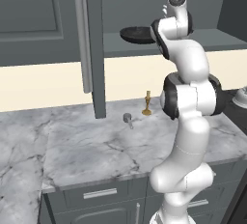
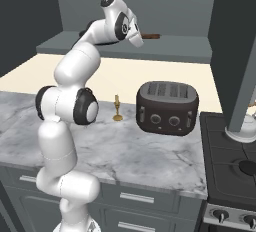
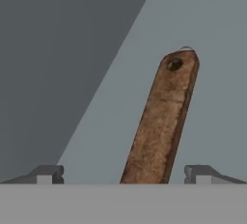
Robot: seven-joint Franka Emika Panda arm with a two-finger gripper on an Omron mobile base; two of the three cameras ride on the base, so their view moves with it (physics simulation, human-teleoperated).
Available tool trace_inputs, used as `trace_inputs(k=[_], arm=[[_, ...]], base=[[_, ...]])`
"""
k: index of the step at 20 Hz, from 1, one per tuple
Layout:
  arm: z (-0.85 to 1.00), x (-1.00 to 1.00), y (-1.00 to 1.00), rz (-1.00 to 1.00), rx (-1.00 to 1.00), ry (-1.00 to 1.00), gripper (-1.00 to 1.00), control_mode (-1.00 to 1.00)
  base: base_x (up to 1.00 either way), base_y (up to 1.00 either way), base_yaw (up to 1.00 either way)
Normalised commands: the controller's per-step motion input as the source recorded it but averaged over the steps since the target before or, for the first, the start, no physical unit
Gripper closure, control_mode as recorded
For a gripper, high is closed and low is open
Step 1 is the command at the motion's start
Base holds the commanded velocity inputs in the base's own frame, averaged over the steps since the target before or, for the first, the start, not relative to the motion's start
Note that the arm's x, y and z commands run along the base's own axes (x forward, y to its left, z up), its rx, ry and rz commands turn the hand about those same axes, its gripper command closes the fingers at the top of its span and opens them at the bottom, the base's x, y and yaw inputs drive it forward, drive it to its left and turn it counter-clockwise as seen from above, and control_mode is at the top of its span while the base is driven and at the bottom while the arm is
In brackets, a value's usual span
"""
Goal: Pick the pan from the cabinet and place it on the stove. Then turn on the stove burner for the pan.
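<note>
The pan is black and sits on the grey shelf of the open cabinet. Its brown wooden handle sticks out to the right in the right base view. In the hand view the handle runs up between my two fingertips, with a hole near its far end. My gripper is open, its jaws wide on either side of the handle and not touching it. The stove is the black appliance at the right of the marble counter.
A dark four-slot toaster stands on the counter beside the stove. A small gold ornament and a small grey object sit near the wall. A white vessel rests on the stove. Knobs line its front.
</note>
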Motion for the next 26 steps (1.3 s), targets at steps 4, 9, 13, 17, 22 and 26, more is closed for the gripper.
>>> trace_inputs(k=[4, 9, 13, 17, 22, 26], arm=[[-0.37, 0.25, 0.07, 0.0, 0.0, 0.0, -1.0, -1.0], [-0.39, 0.25, 0.09, 0.0, 0.0, 0.0, -1.0, -1.0], [-0.46, 0.23, 0.08, 0.0, 0.0, 0.0, 1.0, -1.0], [-0.45, 0.21, 0.09, 0.0, 0.0, 0.0, 1.0, -1.0], [-0.44, 0.1, 0.03, 0.0, 0.0, 0.0, 1.0, -1.0], [-0.31, 0.02, 0.0, 0.0, 0.0, 0.0, 1.0, -1.0]], base=[[0.0, 0.0, 0.0], [0.0, 0.0, 0.0], [0.0, 0.0, 0.0], [0.0, 0.0, 0.0], [0.0, 0.0, 0.0], [0.0, 0.0, 0.0]])
